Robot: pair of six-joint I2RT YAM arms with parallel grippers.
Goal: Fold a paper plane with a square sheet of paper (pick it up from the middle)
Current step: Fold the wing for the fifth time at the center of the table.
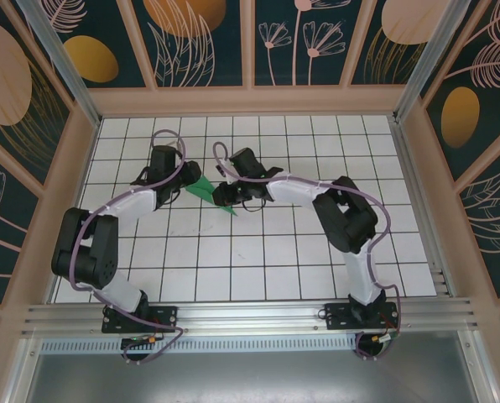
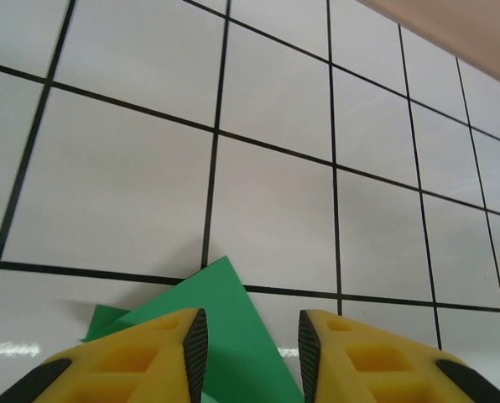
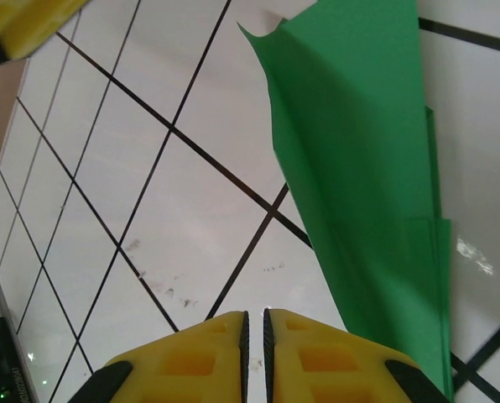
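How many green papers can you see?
1. The green paper lies mid-table on the white tiles, between the left pincer and the right pincer. Part of it may be hidden under them.

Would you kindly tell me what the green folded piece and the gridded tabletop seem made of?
The green piece looks like thin matte paper: sharp creases, overlapping layers, one corner curling up. The tabletop seems a smooth, slightly glossy white board with black grid lines, given its soft light reflections; laminate or plastic, I cannot tell.
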